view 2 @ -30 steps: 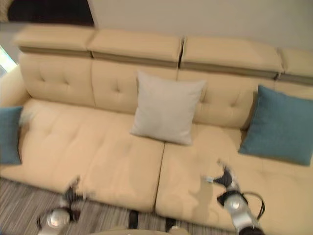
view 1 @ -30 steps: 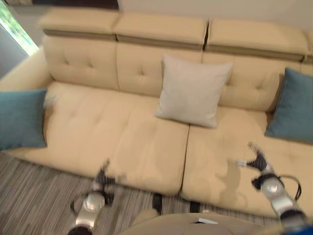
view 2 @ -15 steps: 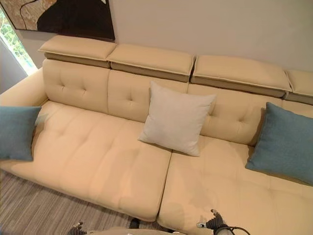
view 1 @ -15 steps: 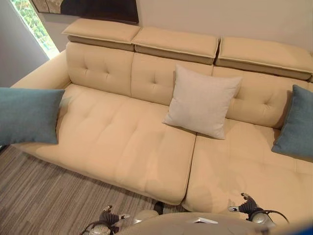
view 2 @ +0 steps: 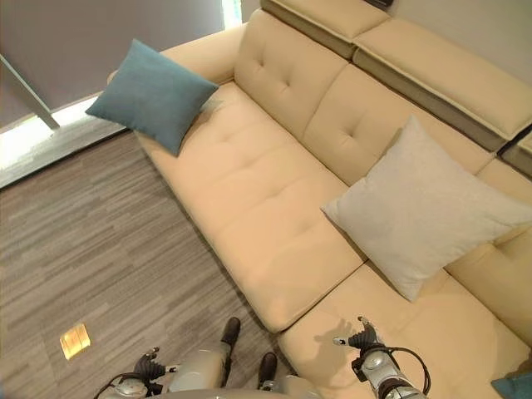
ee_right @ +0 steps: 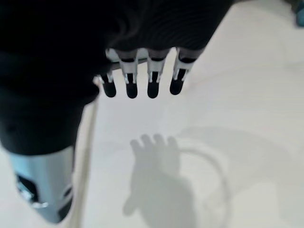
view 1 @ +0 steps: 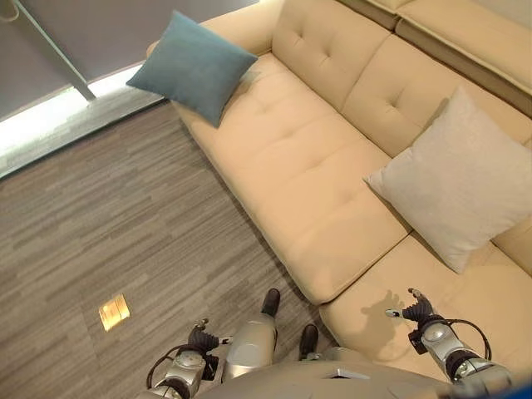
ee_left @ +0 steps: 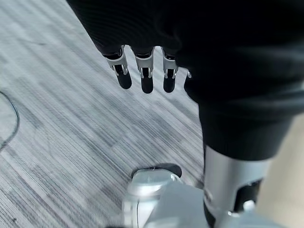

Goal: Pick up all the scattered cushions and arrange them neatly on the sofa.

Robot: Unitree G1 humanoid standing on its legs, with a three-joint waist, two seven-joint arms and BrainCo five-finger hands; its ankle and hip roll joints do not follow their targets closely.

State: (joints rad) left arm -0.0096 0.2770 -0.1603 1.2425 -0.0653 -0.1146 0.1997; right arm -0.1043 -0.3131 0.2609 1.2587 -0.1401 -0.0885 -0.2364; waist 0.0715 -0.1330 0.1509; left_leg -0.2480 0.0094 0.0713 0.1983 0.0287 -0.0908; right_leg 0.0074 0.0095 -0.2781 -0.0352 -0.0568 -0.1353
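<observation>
While both arms hang low with nothing in them, I read this as a turn to my left rather than a reach. My left hand [ee_left: 142,76] sits down over the grey striped carpet floor [view 1: 125,224], fingers straight and relaxed, holding nothing. My right hand [ee_right: 142,78] hovers above the front edge of the cream leather sofa [view 1: 332,174], at its right seat, fingers likewise straight and slack, and well clear of the seat beneath.

As for the cushions, the square teal fabric cushion [view 1: 193,65] leans at the sofa's far left end, propped against the armrest, with its lower corner hanging past the front edge of the seat. I judge it only half settled, so it may want squaring up. The pale grey square cushion [view 2: 420,208] stands tilted against the backrest, straddling the seam between the two seats, which looks like a deliberate central placing. A sliver of another teal cushion [view 2: 514,388] shows at the right edge of the sofa.

I see no cushion on the visible floor, just a small glowing floor light [view 1: 114,311]. My guess is that the work is nearly done.
</observation>
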